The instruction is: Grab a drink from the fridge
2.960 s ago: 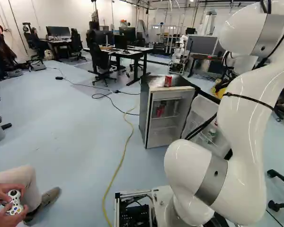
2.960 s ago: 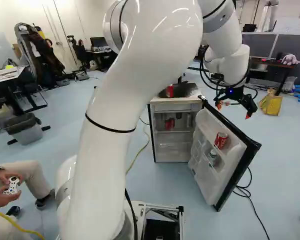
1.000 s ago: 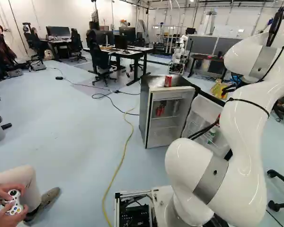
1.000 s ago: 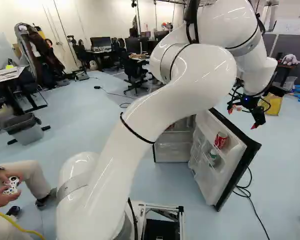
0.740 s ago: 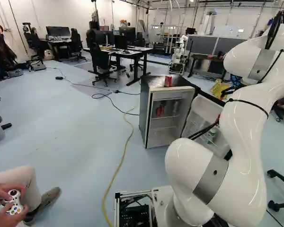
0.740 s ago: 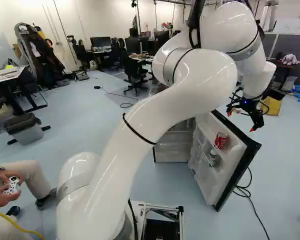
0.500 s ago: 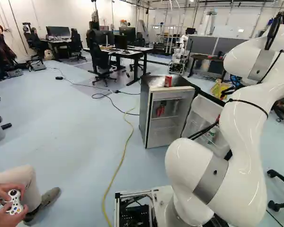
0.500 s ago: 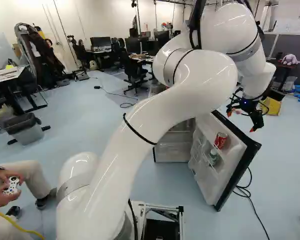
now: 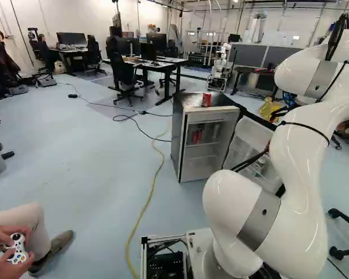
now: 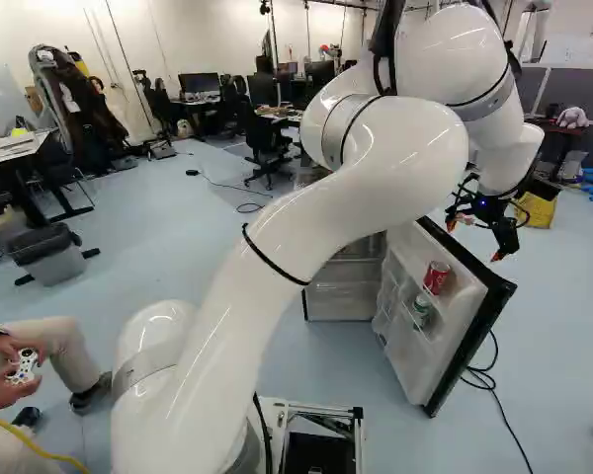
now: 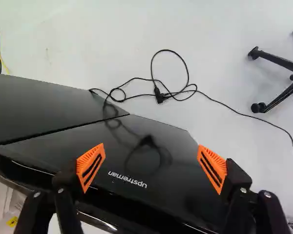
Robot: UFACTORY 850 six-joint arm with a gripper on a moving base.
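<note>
Our arm [image 10: 376, 178] has shifted rightward in the right base view; the fridge [image 9: 177, 133] hasn't moved. We hold the gripper [image 11: 151, 156] wide apart, empty, over the open door [image 10: 445, 346], probably to clear its edge. The shelf likely secures the red can [image 10: 436, 277] near the door's upper edge; only the left base view shows the can atop the fridge [image 9: 206, 99].

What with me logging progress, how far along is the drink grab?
Done: the fridge door stands open. In hand: nothing; the open gripper hovers over the door's dark outer side. Left: gripping a drink, perhaps the door's red can, and taking it out.
</note>
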